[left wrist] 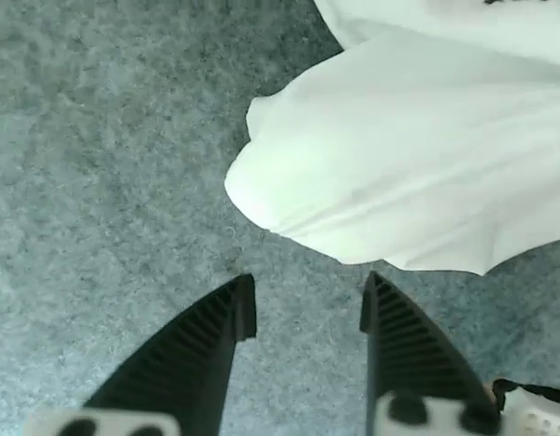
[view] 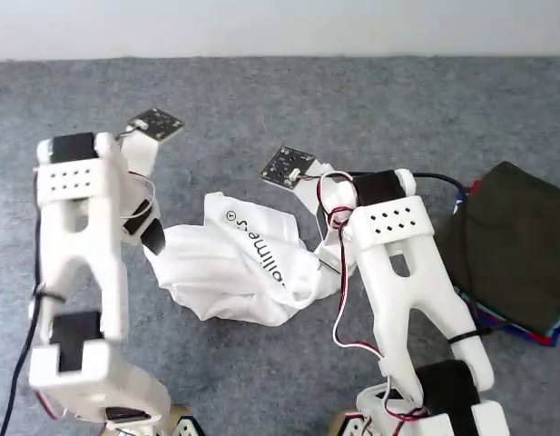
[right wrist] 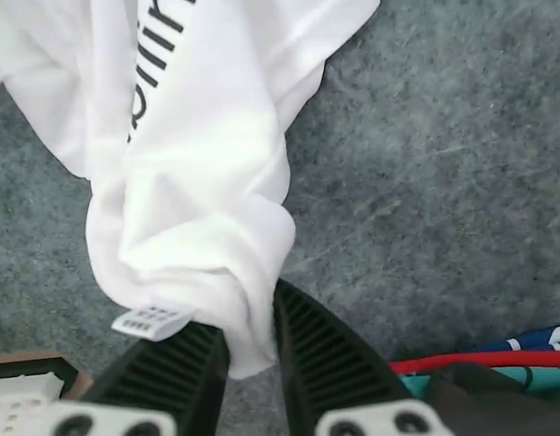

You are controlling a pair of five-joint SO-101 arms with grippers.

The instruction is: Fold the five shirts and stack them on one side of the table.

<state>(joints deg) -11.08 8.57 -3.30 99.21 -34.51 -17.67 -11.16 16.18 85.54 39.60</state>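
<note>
Lying crumpled on the bench (view: 352,109) between both arms, the white shirt (view: 239,268) runs crosswise between them. The right claw (right wrist: 252,350) is clenched on a bunched end; the left claw (left wrist: 307,313) hangs released just short of the opposite edge, cloth straight ahead of its jaws.
</note>
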